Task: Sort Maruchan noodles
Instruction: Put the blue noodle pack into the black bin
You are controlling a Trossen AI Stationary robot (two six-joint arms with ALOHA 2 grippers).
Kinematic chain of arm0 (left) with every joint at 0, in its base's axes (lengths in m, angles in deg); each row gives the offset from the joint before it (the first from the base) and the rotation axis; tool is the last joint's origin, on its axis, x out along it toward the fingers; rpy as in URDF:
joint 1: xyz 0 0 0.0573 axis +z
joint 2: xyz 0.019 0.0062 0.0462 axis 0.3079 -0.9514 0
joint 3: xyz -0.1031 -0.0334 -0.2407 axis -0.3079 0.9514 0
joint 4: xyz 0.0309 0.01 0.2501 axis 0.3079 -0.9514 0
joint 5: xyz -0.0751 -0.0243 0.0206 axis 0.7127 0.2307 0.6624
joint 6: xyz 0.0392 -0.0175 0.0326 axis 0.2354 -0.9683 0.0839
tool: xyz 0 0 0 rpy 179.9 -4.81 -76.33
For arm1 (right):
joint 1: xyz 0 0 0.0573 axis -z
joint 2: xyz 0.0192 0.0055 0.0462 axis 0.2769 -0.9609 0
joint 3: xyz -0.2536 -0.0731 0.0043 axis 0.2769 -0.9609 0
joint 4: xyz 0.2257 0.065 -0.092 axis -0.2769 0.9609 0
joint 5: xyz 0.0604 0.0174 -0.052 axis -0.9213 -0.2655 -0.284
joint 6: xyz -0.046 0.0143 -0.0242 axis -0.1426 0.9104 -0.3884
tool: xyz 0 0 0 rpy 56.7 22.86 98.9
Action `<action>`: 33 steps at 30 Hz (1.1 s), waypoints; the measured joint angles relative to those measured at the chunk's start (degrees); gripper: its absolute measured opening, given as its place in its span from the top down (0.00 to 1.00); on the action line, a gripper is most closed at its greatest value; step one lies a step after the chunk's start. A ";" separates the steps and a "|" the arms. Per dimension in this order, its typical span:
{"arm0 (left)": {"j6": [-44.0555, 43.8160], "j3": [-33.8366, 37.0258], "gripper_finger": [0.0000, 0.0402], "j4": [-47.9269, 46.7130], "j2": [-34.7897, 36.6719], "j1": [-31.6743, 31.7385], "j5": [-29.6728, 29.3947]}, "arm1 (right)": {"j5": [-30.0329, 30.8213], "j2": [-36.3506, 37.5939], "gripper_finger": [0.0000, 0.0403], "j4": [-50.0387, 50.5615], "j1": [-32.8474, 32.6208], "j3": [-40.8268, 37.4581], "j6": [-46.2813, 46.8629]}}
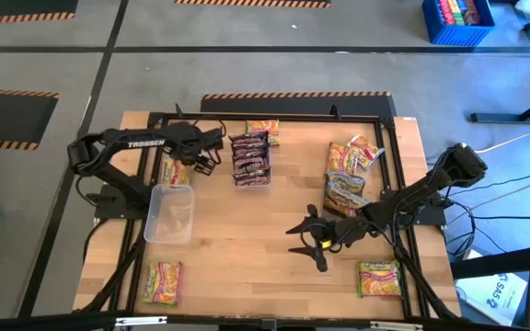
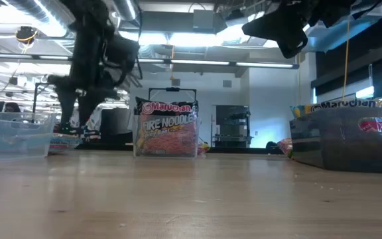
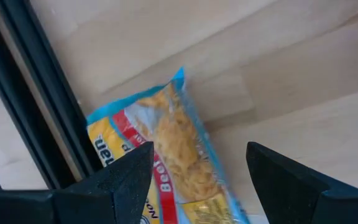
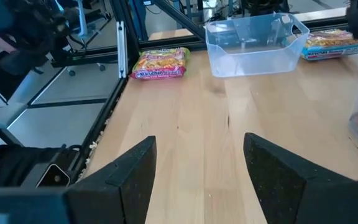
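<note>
My left gripper (image 3: 194, 186) hangs w/ jaws spread over the blue-edged Maruchan noodles packet (image 3: 179, 149) lying flat on the worktop (image 3: 278, 68) by the frame rail, lined up to grab; right gripper (image 1: 313, 241), also unclenched & empty, waits mid-worktop

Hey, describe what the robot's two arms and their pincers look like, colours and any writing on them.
Both arms are matte black with jointed, tube-like links. The left arm carries white TROSSEN lettering along its upper link. The right arm shows no readable marking from above, and a small yellow patch shows beside its pincer. Each pincer has two flat, dark, wedge-shaped fingers, plain and unmarked, seen the same on the right pincer.
</note>
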 joint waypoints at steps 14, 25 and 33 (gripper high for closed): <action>1.64 11.10 0.37 13.48 0.06 1.95 1.89 | 2.58 0.00 0.44 0.85 0.00 0.00 -0.26; 7.24 11.50 0.56 13.25 0.06 1.77 -1.21 | 2.62 0.00 0.44 0.87 0.00 0.00 -0.26; 8.80 11.54 0.71 13.62 0.02 0.87 -3.62 | 2.64 0.00 0.44 0.89 0.00 0.00 -0.28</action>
